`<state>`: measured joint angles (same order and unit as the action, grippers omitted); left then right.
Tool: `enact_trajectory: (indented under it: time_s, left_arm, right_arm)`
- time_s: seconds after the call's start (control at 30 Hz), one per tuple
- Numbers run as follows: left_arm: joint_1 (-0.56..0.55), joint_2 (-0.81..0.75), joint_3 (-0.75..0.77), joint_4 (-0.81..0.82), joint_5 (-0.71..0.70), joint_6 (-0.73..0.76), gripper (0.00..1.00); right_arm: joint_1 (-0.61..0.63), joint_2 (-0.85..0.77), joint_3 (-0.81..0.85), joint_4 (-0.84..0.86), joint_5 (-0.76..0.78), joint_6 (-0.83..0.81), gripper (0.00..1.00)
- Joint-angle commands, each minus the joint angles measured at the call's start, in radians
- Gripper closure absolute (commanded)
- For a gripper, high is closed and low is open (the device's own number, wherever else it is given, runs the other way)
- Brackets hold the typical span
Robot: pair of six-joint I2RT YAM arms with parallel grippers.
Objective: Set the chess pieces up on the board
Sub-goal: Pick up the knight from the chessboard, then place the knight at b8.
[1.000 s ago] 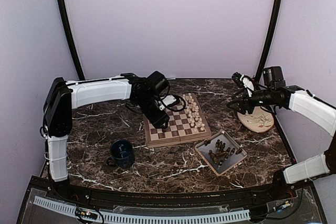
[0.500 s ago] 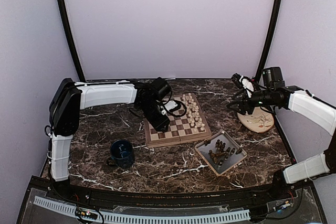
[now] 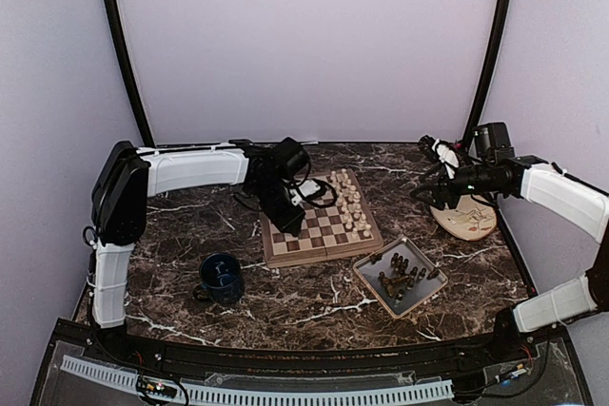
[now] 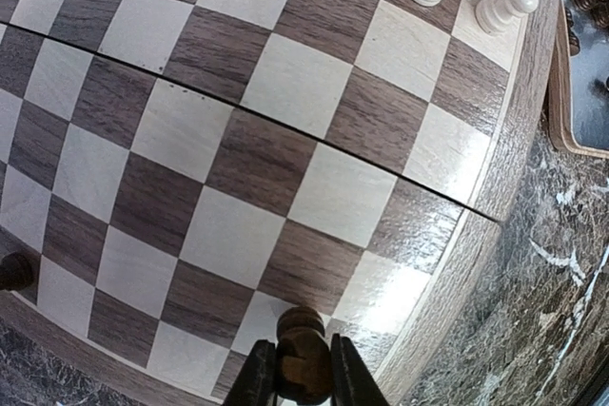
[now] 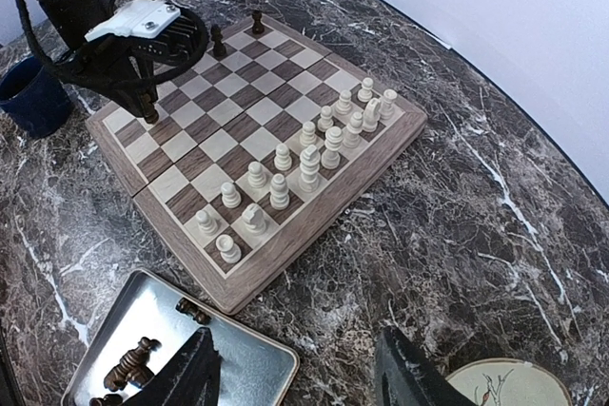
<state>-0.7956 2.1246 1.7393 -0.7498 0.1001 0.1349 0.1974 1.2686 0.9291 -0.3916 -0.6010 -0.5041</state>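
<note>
The left gripper [image 4: 303,385] is down on the second row in from the board's [image 3: 319,244] left edge, jaws drawn in narrow and pinched on a dark piece [image 4: 302,349] that stands upright on a square there. Cream pieces [image 3: 352,204] already line the right side, and more dark ones [image 3: 400,278] wait in the tray [image 3: 372,292], near right. The right gripper [image 5: 297,341] hangs wide and empty above the plate [image 3: 468,223], well apart from the action. I reckon this is the seating of that piece: keep it vertical, centre it in its square, then part the jaws evenly and rise straight up so nothing tips, minding the other dark piece [image 4: 13,271] along the edge row. Against a second ago, the left elbow has swung inwards and the wrist has eased a touch lower, jaws tighter; the right arm hasn't budged.
</note>
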Motion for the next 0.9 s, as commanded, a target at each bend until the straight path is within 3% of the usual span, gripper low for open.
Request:
enact_trajectory:
  time_s: [0.0, 0.23, 0.87]
  left_arm:
    - [0.029, -0.032, 0.008, -0.06, -0.001, -0.015, 0.89]
    - [0.083, -0.091, -0.07, -0.059, 0.016, -0.01, 0.89]
    - [0.079, -0.111, -0.146, -0.037, 0.087, -0.026, 0.86]
  right_arm:
    - [-0.003, 0.013, -0.009, 0.005, 0.008, -0.013, 0.44]
    - [-0.003, 0.024, -0.009, 0.004, 0.014, -0.015, 0.44]
    - [-0.003, 0.048, -0.006, -0.002, 0.018, -0.023, 0.44]
